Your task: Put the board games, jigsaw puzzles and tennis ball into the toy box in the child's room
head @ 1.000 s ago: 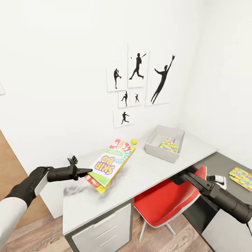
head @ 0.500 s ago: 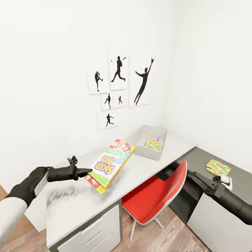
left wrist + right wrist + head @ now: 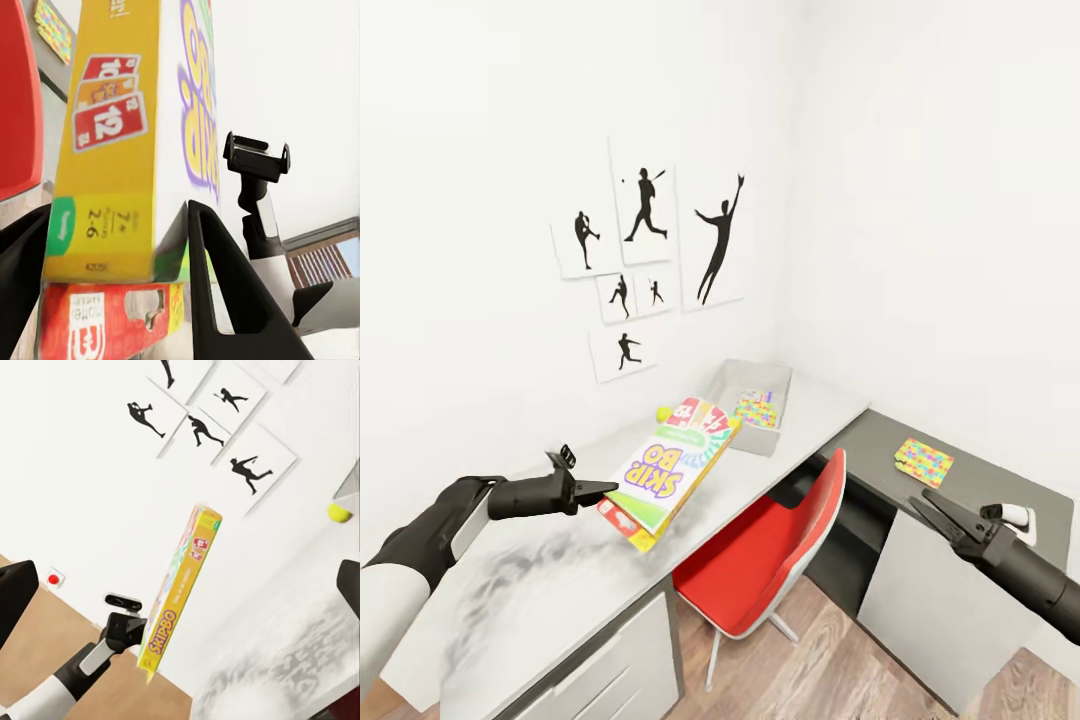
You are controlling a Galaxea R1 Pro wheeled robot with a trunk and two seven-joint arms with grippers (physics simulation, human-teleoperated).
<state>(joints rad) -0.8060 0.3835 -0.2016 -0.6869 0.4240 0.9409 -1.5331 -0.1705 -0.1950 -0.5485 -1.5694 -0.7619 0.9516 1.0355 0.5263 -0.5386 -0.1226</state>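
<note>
Over table (image 3: 560, 590), left claw (image 3: 603, 491) grips board game (image 3: 665, 470).

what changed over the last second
Mostly the view itself: the camera swung right, so desk, pictures and red chair slid left. The left gripper stays shut on the Skip-Bo board game box, held tilted above the pale grey desk top. The right gripper stays open and holds nothing.
</note>
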